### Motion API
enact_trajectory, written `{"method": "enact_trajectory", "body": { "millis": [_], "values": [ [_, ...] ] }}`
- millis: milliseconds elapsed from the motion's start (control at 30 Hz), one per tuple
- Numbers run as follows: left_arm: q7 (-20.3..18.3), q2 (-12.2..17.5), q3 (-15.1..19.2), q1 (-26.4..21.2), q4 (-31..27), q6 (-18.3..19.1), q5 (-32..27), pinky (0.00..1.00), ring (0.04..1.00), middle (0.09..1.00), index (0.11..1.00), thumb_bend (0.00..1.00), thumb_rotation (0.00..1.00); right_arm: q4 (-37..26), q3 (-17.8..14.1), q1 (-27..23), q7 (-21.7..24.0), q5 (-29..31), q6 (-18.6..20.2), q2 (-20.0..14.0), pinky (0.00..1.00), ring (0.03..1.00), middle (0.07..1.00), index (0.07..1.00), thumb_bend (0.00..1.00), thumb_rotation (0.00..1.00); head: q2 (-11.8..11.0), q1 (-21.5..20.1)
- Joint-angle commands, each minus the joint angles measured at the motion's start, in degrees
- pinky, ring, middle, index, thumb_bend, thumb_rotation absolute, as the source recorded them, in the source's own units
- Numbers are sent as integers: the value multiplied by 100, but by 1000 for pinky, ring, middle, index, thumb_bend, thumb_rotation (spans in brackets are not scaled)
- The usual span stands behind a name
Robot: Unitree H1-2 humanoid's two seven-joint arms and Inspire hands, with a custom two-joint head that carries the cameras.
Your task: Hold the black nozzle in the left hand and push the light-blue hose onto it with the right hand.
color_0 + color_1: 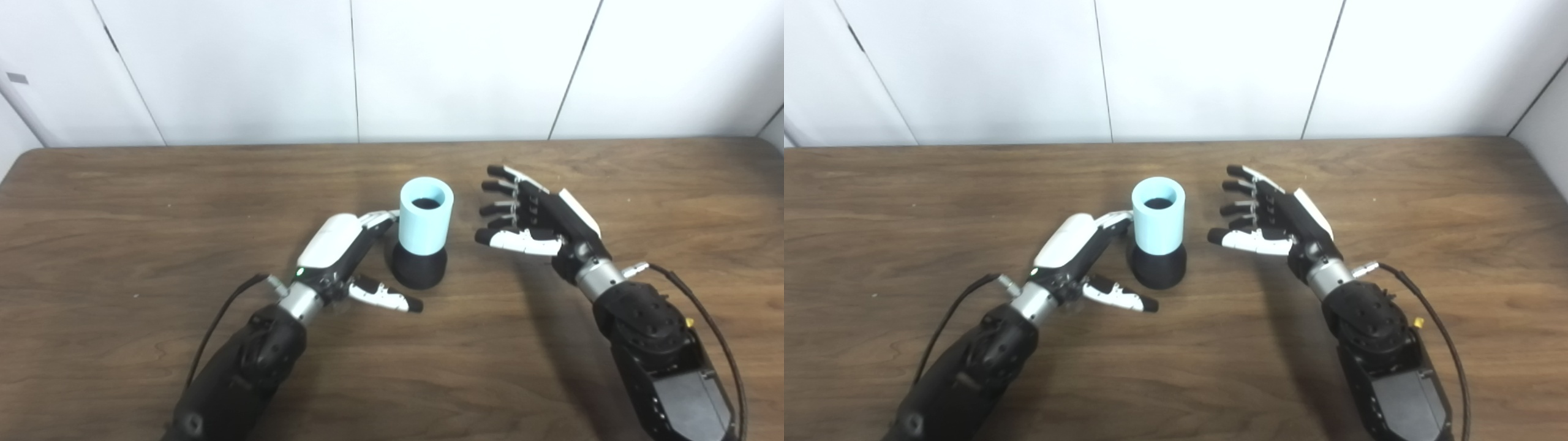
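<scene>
A black nozzle stands upright at the middle of the wooden table. The light-blue hose piece sits on top of it, its open end up with black showing inside. My left hand lies just left of the pair, open, its fingers reaching toward the hose's left side and its thumb pointing right below the nozzle base; whether the fingertips touch is unclear. My right hand hovers to the right of the hose, open with fingers spread, a clear gap between it and the hose.
White wall panels rise behind the table's far edge. The table's right corner shows in the right eye view. Cables trail from both wrists.
</scene>
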Motion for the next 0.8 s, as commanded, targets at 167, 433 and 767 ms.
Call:
{"method": "enact_trajectory", "body": {
  "millis": [167,433,767],
  "values": [
    [-228,-54,740,309,-199,364,-484,875,1000,1000,1000,1000,322,95,-248,164,-336,-371,-563,348,592,705,836,868,793,223,10,-9],
    [-58,-294,1166,496,-251,-21,-947,863,971,989,1000,940,274,36,-442,443,-424,-430,-700,639,554,661,809,832,697,168,-23,-58],
    [-494,-807,1918,905,-1227,379,-2933,565,659,757,792,756,208,-27,-489,854,-565,-626,-1564,732,561,675,732,725,647,292,-94,-109]
  ]
}}
